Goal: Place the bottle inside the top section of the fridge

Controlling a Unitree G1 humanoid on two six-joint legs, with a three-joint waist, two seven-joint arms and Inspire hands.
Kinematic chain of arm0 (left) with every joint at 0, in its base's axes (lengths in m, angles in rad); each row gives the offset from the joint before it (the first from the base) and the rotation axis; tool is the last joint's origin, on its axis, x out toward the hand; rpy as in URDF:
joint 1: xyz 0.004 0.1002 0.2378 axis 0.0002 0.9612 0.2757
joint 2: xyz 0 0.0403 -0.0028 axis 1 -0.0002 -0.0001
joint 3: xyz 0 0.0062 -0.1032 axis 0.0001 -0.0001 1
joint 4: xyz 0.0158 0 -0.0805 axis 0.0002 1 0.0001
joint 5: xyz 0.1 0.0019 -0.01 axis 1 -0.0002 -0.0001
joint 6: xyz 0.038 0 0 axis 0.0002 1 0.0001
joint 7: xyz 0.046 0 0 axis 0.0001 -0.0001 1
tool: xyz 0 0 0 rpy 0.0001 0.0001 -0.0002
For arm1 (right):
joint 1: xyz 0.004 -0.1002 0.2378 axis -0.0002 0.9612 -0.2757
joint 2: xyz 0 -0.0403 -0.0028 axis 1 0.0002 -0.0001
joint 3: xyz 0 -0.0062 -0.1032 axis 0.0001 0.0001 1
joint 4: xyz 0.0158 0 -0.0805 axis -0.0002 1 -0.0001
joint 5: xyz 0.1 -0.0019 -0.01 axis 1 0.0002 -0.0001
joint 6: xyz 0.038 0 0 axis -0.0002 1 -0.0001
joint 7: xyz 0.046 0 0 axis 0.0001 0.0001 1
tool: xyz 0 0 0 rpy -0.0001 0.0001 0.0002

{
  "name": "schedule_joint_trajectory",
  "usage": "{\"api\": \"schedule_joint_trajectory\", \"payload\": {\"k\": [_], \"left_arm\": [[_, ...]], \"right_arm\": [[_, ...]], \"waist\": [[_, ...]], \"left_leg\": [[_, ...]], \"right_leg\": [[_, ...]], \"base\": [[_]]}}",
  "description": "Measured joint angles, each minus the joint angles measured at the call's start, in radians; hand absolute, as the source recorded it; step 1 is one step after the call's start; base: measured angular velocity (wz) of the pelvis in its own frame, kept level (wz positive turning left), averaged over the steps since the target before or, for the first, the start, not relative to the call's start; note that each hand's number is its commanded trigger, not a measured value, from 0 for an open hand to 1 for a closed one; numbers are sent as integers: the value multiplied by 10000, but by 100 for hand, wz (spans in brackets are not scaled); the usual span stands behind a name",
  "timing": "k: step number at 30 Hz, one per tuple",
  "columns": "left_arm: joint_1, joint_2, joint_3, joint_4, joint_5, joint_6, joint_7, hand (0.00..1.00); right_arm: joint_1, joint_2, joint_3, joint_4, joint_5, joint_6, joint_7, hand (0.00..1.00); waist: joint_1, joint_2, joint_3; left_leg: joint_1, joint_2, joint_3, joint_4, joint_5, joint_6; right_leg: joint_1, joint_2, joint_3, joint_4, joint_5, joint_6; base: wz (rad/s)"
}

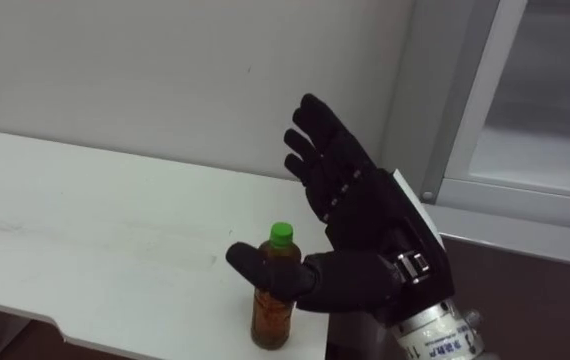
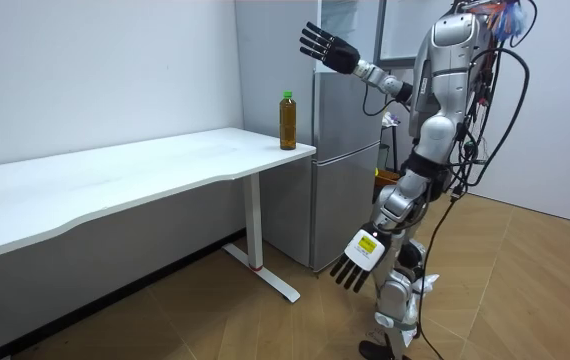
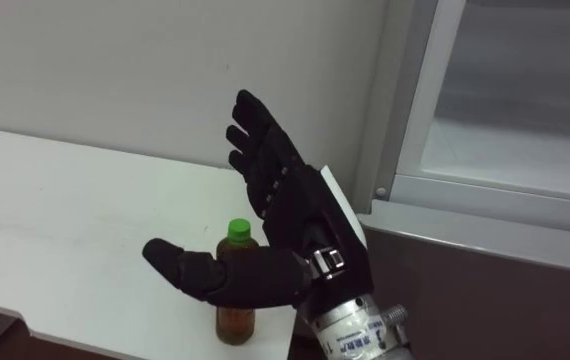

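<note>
At corner of white table (image 1: 85, 220), beside grey fridge (image 2: 345, 160): green-capped plastic bottle of amber tea (image 1: 272, 318), upright. Black right hand (image 1: 365, 215) spread wide, raised clear of it; best lowered squarely, fingers wrapping mid-body before lift. Left hand (image 2: 357, 258) hangs, fingers loose.

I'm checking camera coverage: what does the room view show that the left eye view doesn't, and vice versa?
Room view: the robot standing by the grey metal fridge on the wooden floor, its left hand hanging open by its leg, and its raised black right hand above and clear of the green-capped amber plastic bottle. Left eye view: the right hand's thumb crossing the bottle in the line of sight, close up. Both: the open right hand, and the bottle upright near the end of the white table.
</note>
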Motion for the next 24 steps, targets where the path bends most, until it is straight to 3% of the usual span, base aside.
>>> {"api": "schedule_joint_trajectory", "payload": {"k": [13,24], "left_arm": [[0,0,-17,90,926,609,-100,0],[266,-131,-165,62,1143,929,-23,0]], "right_arm": [[-3,-47,22,246,-17,10,-483,0],[-447,-41,-1,1419,-176,-25,-2263,0]], "waist": [[155,-85,49],[162,-64,67]], "left_leg": [[-12,-27,-153,136,-14,17],[-87,-109,-395,152,-21,28]], "right_leg": [[119,-19,-60,-48,-28,36],[156,-61,-283,-67,-74,71]], "base": [[3],[4]]}}
